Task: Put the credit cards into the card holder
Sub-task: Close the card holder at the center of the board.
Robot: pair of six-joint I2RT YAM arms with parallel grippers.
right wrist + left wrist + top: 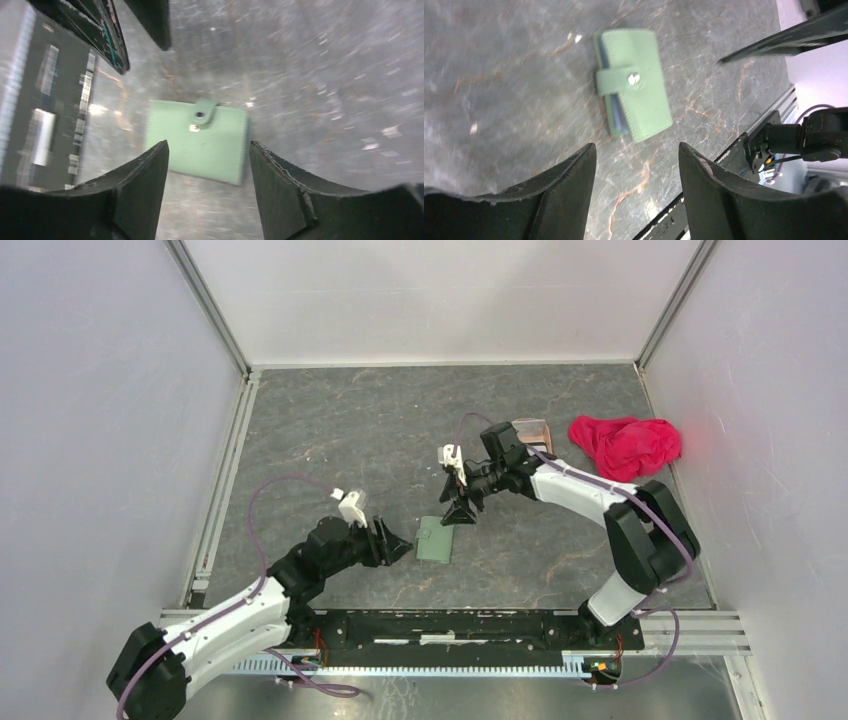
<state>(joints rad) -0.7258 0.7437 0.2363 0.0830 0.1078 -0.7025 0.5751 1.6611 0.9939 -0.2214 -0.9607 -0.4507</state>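
1. Top external view: card holder (435,539) lies flat on the grey marbled table (330,420), near the near edge, slightly left of centre, between the two grippers.
2. Left gripper (400,545) sits just left of the holder, pointing right at it. Fingers apart, nothing between them: released.
3. Right gripper (460,512) hangs just beyond the holder's far right corner, pointing down and left. Fingers also apart and empty: released.
4. Left wrist view: left gripper (636,150) has both dark fingers spread, with bare table between the tips. Card holder (634,82) lies beyond the tips, apart from them. It is folded shut, sage green, with a strap and one metal snap across its front face. Pale blue inner layers show at its open edge. No card can be told apart among these layers.
5. Right wrist view (blurred): right gripper (207,147) is spread, with the card holder (200,140) seen in the gap between the fingers, below them and not pinched. Strap tab and snap are visible at its far edge; cannot tell if the snap is fastened.
6. Red-pink cloth (625,445) is bunched at the far right of the table, well apart from the holder.
7. Pinkish-brown tray (535,428) lies just left of the cloth, partly hidden by the right arm.
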